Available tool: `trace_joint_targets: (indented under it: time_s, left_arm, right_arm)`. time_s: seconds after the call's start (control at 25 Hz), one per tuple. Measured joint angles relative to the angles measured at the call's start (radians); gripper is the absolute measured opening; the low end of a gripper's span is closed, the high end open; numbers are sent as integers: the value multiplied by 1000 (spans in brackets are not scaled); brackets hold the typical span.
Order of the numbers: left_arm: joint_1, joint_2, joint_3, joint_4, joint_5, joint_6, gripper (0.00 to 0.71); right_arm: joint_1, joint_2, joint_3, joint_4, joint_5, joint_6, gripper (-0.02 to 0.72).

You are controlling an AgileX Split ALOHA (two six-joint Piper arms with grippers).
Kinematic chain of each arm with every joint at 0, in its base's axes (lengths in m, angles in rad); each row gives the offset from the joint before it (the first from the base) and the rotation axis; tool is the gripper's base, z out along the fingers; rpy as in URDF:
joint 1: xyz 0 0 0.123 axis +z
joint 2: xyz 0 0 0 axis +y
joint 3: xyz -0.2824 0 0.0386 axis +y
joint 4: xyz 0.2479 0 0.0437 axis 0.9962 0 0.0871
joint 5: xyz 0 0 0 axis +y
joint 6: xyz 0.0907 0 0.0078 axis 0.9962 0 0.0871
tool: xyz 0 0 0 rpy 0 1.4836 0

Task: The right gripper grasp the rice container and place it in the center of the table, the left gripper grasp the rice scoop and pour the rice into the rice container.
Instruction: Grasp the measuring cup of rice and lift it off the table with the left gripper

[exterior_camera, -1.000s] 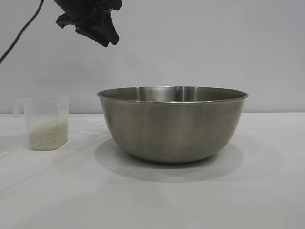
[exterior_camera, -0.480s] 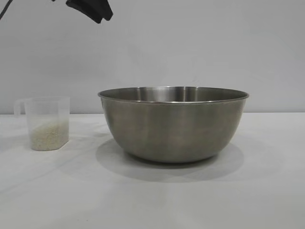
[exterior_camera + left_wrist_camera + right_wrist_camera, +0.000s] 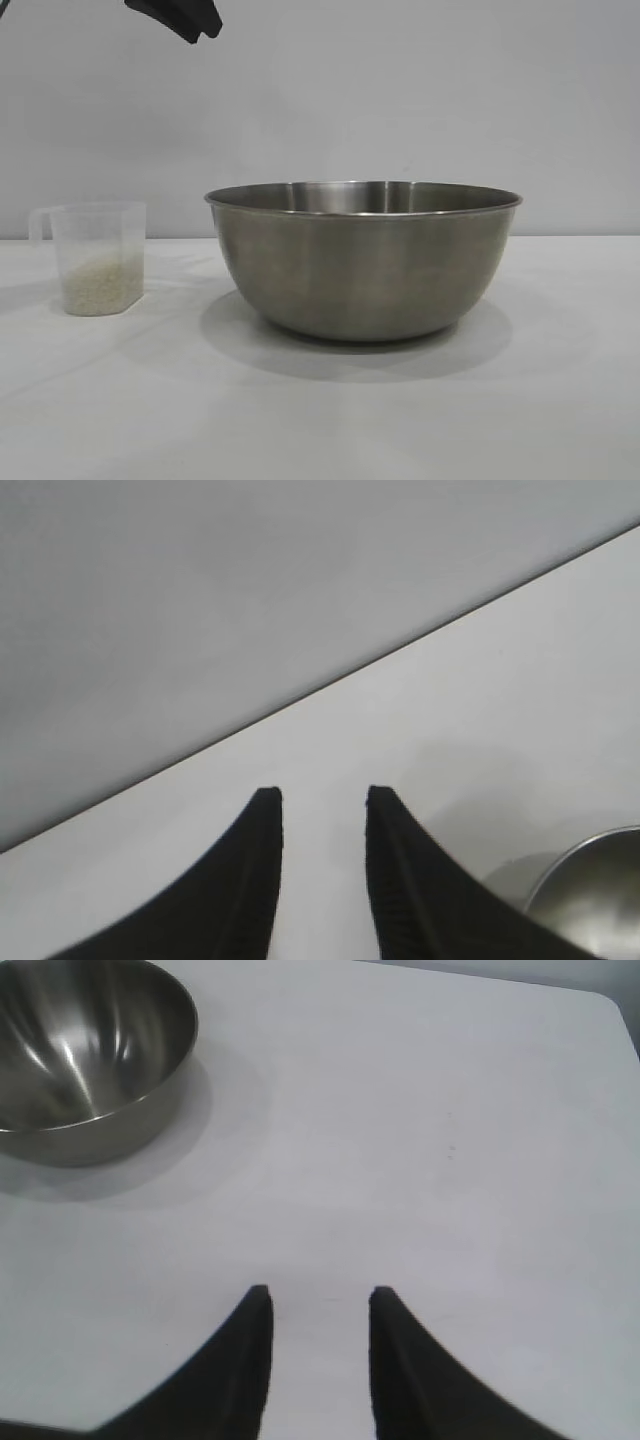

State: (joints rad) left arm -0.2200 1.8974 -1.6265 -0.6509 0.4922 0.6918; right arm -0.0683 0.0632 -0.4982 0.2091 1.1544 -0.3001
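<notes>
The rice container (image 3: 362, 262), a wide steel bowl, stands on the white table (image 3: 320, 410) at the middle. It also shows in the right wrist view (image 3: 85, 1055), far off, and its rim (image 3: 590, 895) shows in the left wrist view. The rice scoop (image 3: 97, 258), a clear plastic cup, stands upright to the bowl's left, holding rice (image 3: 98, 285) in its lower part. My left gripper (image 3: 185, 18) hangs high above the space between scoop and bowl, mostly cut off by the picture's top. Its jaws (image 3: 322, 798) are open and empty. My right gripper (image 3: 318, 1295) is open over bare table, away from the bowl.
A plain grey wall (image 3: 400, 90) runs behind the table. The table's far edge (image 3: 400, 655) and a rounded corner (image 3: 605, 1005) show in the wrist views. Bare white surface lies in front of and to the right of the bowl.
The black gripper at the upper left has risen, and only its lowest part still shows. Bowl and scoop have not moved.
</notes>
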Motion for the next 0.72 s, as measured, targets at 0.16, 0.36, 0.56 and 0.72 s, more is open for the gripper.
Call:
trace_joint_targets:
  time_s: [0.16,0.36,0.56,0.72]
  left_arm:
    - [0,0,0,-34,-9,-3,162]
    - [0,-14,0,-15,-9,-23,162]
    - [-28,-43,0,589,-28,-598,162]
    - [-64,-83,108,772,-185,-833,162]
  right_arm:
    - [0,0,0,0,0,0,235]
    - [0,0,0,0,0,0,235]
    - [0,0,0,0,0,0,235]
    - [0,0,2,0,0,0,235]
